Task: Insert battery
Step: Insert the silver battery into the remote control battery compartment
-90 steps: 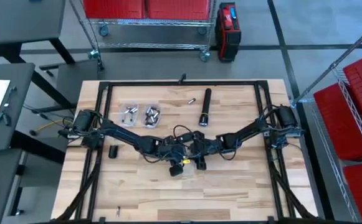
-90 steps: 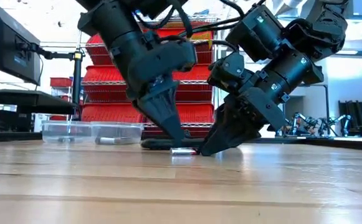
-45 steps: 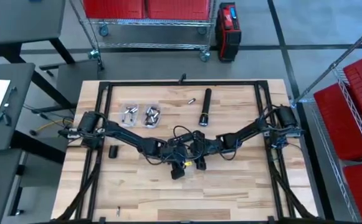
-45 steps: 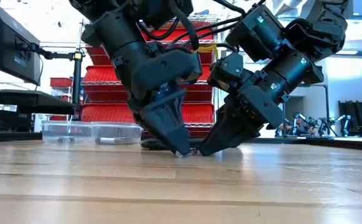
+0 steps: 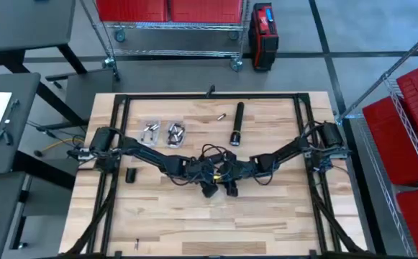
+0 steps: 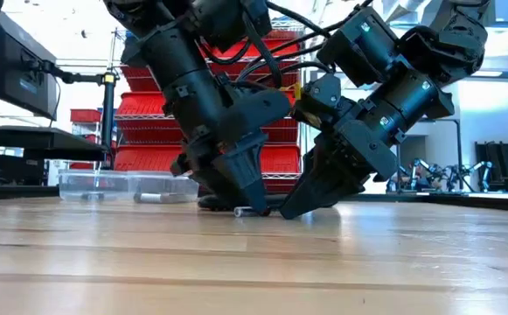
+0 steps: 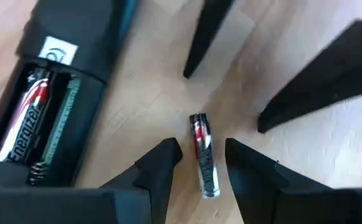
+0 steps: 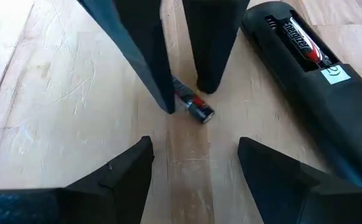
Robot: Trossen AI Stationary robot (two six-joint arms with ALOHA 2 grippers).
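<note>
A loose battery [image 7: 203, 155] lies flat on the wooden table beside a black remote [image 7: 56, 93]. The remote's compartment is open and holds one battery [image 7: 26, 127]. My left gripper [image 7: 202, 148] points down over the loose battery and is open. One finger stands on each side of the battery, and wood shows between them and it. My right gripper [image 8: 196, 180] hovers open close by, aimed at the same battery [image 8: 193, 102], with the remote [image 8: 318, 74] next to it. In the high view both grippers meet at mid-table [image 5: 219, 185].
At the far side of the table lie a black flashlight [image 5: 236, 122], two clear trays of batteries [image 5: 162, 132] and a small loose part [image 5: 221, 116]. A small black piece [image 5: 131, 175] lies at the left. The near half of the table [image 5: 209, 230] is bare wood but for a small battery-like piece near the front edge, left of the middle.
My left gripper has turned about its wrist and shifted a little toward the far edge. It now stands with its fingers astride the loose battery. My right gripper has stayed where it was.
</note>
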